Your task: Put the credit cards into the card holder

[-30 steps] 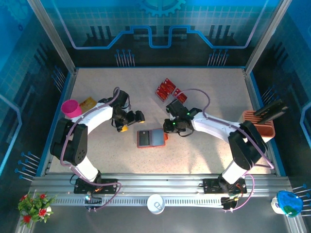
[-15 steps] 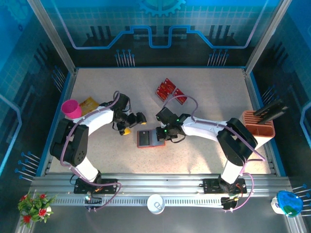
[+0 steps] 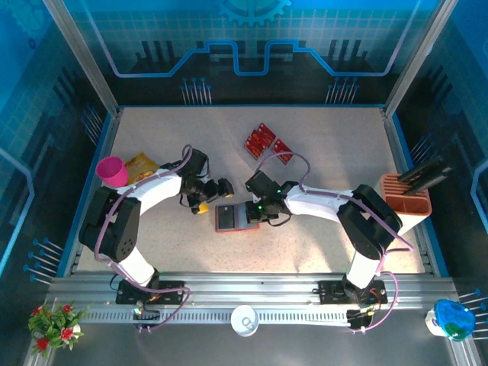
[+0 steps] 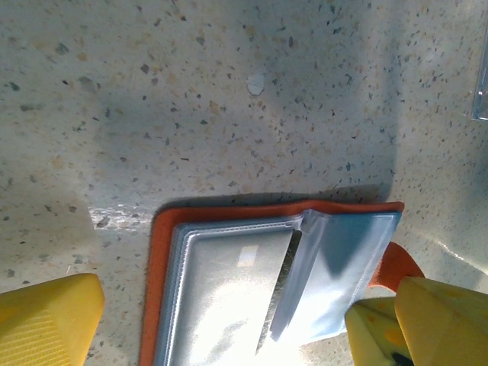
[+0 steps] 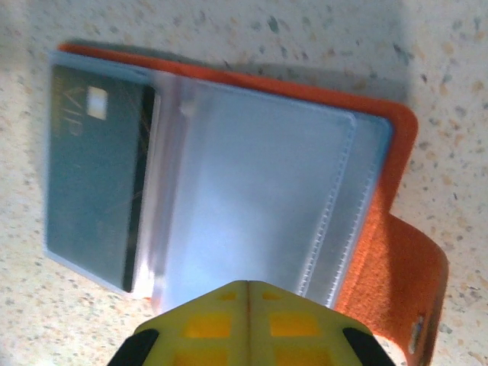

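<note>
Bending low at the counter's (image 3: 328,160) middle, the right end effector (image 3: 258,210) is pinched closed over the open orange-red folding card holder (image 3: 233,218); the left end effector (image 3: 209,200) gapes wide beside it.

card holder (image 5: 229,175): fuzzy matt orange cover, shiny clear plastic sleeves inside | credit card (image 3: 261,139): dark plastic | table (image 4: 229,91): speckled stone-look, pretty matt | right gripper (image 5: 248,309): yellow plastic, dimpled pads

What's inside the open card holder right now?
A dark card marked VIP sits in one clear sleeve of the card holder; the neighbouring sleeve looks empty. Any pockets beneath these sleeves are covered.
</note>
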